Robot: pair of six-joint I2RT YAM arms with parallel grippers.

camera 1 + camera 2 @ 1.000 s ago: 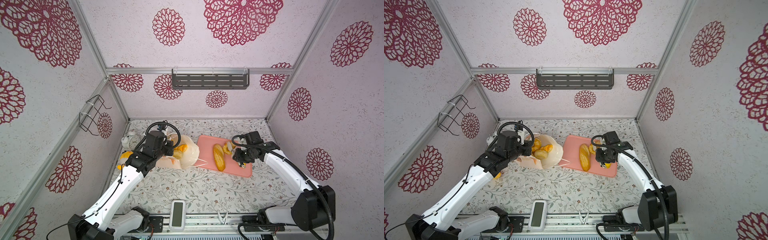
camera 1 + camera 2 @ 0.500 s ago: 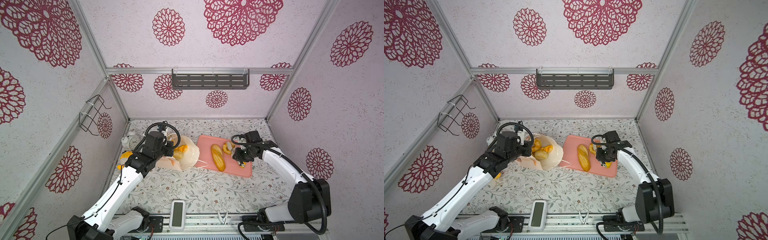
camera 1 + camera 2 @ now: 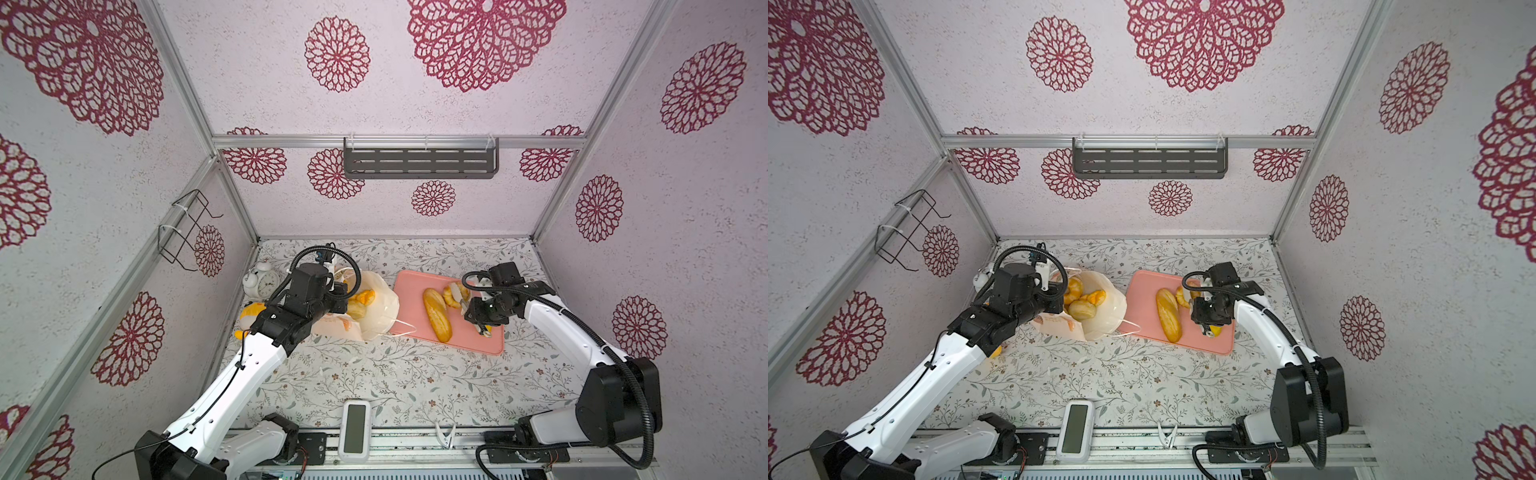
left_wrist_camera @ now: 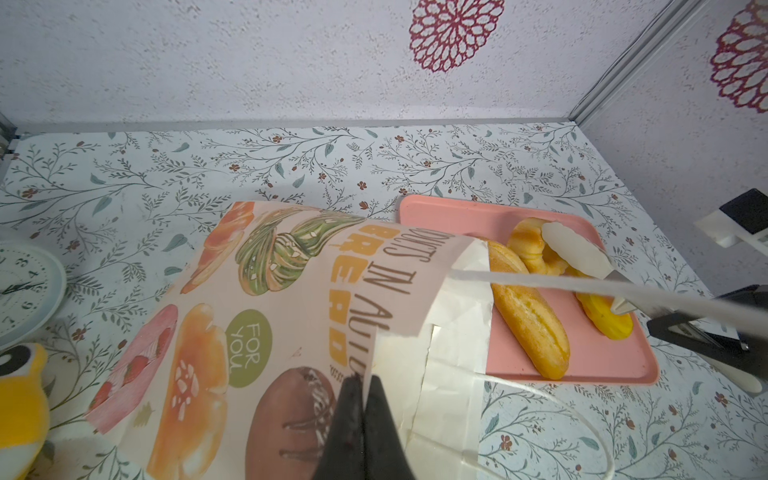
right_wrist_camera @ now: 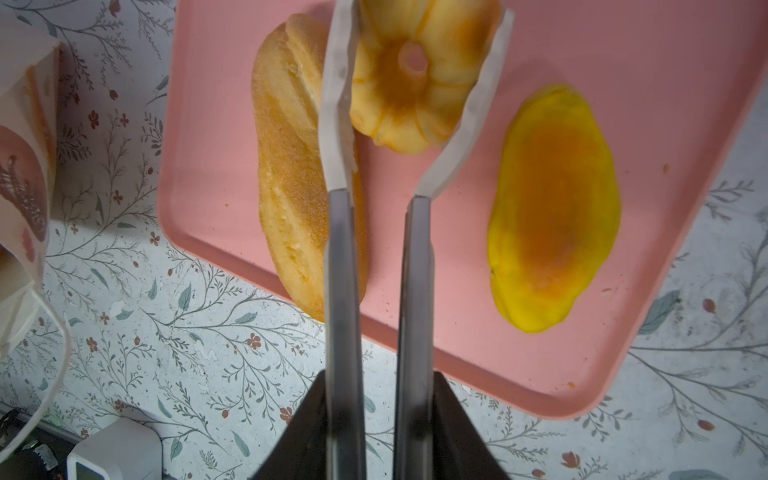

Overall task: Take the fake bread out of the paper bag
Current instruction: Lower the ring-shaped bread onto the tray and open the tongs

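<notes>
The paper bag (image 3: 376, 309) (image 3: 1106, 309) (image 4: 291, 291) lies tilted on the table, mouth toward the pink tray (image 3: 411, 286) (image 5: 665, 83). My left gripper (image 4: 362, 382) is shut on its rim. Fake bread (image 3: 1081, 309) (image 3: 361, 297) shows inside the mouth. A baguette (image 3: 436, 315) (image 5: 299, 166), a fluted ring bun (image 3: 451, 294) (image 5: 411, 70) and a yellow-orange oval bread (image 5: 552, 216) (image 4: 604, 322) lie on the tray. My right gripper (image 5: 380, 378) (image 3: 478, 309) holds metal tongs (image 5: 340, 249). The tongs' white tips stand on either side of the ring bun.
A white alarm clock (image 3: 262, 282) and a yellow plush toy (image 3: 249, 318) sit at the left wall behind the bag. A white device (image 3: 354, 430) and a small clip (image 3: 446, 430) lie at the front edge. The bag's cord handle (image 4: 582, 286) stretches toward the tray.
The right arm has shifted slightly over the tray and the tongs' tips have spread a little around the ring bun. The left arm and the bag have stayed put.
</notes>
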